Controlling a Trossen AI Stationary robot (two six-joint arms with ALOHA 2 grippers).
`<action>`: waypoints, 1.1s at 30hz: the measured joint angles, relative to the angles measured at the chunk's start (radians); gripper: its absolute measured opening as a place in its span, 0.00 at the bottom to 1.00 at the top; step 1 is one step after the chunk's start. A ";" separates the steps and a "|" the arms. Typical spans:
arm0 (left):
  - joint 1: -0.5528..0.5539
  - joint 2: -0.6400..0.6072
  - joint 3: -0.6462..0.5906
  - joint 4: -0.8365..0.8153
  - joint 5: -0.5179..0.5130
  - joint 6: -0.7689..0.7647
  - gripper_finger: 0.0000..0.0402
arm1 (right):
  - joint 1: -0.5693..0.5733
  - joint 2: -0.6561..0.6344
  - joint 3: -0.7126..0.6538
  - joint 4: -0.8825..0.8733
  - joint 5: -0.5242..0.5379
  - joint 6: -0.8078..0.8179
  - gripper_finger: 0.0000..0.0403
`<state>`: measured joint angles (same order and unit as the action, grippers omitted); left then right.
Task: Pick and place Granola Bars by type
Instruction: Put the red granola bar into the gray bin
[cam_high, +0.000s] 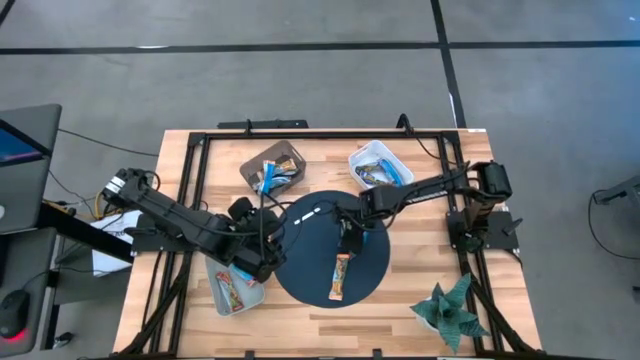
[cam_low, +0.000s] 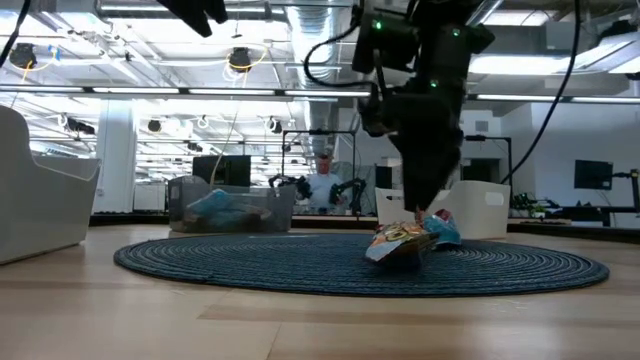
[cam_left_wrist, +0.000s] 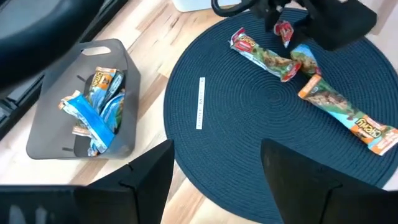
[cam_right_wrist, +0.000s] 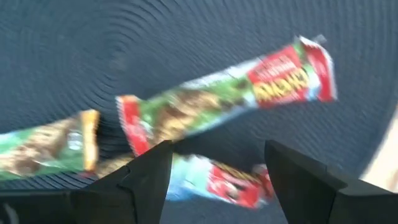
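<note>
Several granola bars lie on the round dark mat (cam_high: 300, 260). A red-and-green bar (cam_right_wrist: 230, 93) and a blue-and-red bar (cam_right_wrist: 217, 180) lie side by side, with an orange-ended bar (cam_right_wrist: 43, 146) next to them. In the left wrist view the red-and-green bar (cam_left_wrist: 264, 56) and an orange-and-blue bar (cam_left_wrist: 345, 112) show. The orange-ended bar (cam_high: 342, 277) lies near the mat's near edge. My right gripper (cam_right_wrist: 214, 180) is open, low over the blue-and-red bar, pointing down (cam_low: 420, 215). My left gripper (cam_left_wrist: 217, 180) is open above the mat's left edge (cam_high: 265, 265). My right gripper stands with one finger (cam_right_wrist: 143, 180) over the blue-and-red bar's middle (cam_right_wrist: 211, 177) and the other by its red end, coming from above. The bar lies flat on the mat. I cannot tell whether the fingertips touch it.
A thin white stick (cam_left_wrist: 200, 102) lies on the mat. A bin with blue and orange bars (cam_high: 272, 168) and a white bin (cam_high: 380, 165) stand at the far side. Another bin with bars (cam_high: 235, 290) sits near left. A green paper plant (cam_high: 450, 310) stands near right.
</note>
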<state>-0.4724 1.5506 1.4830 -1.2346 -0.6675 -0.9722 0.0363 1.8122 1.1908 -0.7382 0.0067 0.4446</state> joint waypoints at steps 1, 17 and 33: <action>0.000 0.002 0.000 0.000 0.004 0.000 0.58 | -0.005 0.000 0.000 -0.015 0.002 -0.001 0.62; 0.000 0.008 0.000 0.014 0.000 0.000 0.58 | -0.030 0.010 -0.001 -0.024 0.151 -0.077 0.62; 0.000 0.008 0.000 0.015 0.000 0.001 0.58 | 0.004 0.010 -0.001 0.061 0.103 -0.222 0.62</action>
<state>-0.4728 1.5585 1.4830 -1.2198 -0.6680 -0.9716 0.0401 1.8217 1.1900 -0.6767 0.1099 0.2224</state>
